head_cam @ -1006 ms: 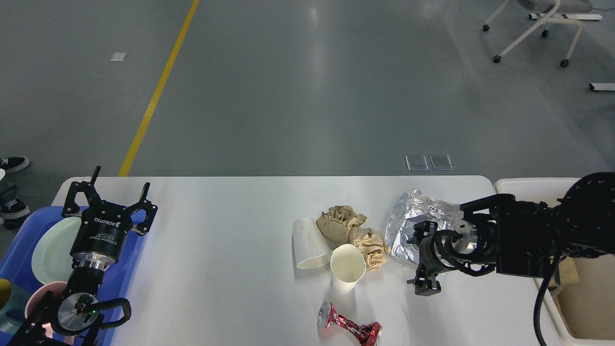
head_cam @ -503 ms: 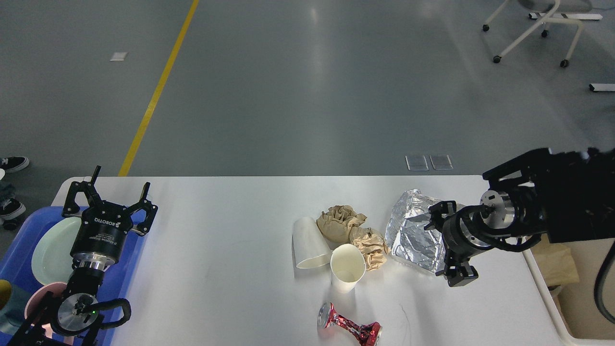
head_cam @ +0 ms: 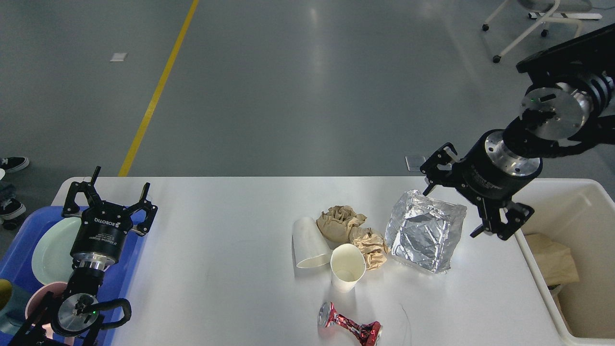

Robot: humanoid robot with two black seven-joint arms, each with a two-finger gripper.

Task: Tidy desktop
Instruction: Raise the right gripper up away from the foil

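Observation:
The white desktop [head_cam: 216, 230] carries a loose cluster of litter right of centre. It holds a crinkled silver foil bag [head_cam: 423, 235], two crumpled brown paper balls [head_cam: 338, 223] [head_cam: 370, 247], a white paper cup lying on its side [head_cam: 307, 242], an upright paper cup [head_cam: 347, 266] and a crushed red can [head_cam: 348, 327] near the front edge. My right gripper [head_cam: 449, 214] hovers open and empty over the foil bag's far right corner, raised off the table. At the far left, my left gripper [head_cam: 117, 185] stands open and empty above the table's edge.
A blue tray [head_cam: 14, 250] at the left holds a pale green plate [head_cam: 53, 245] and a pink cup [head_cam: 36, 298]. A cream-white bin [head_cam: 576, 202] stands off the right end with brown paper [head_cam: 550, 259] inside. A wheeled chair [head_cam: 533, 24] is far behind.
My right arm has lifted and turned, from low at the right side of the foil bag to above its far right corner. The left arm and the litter have not moved.

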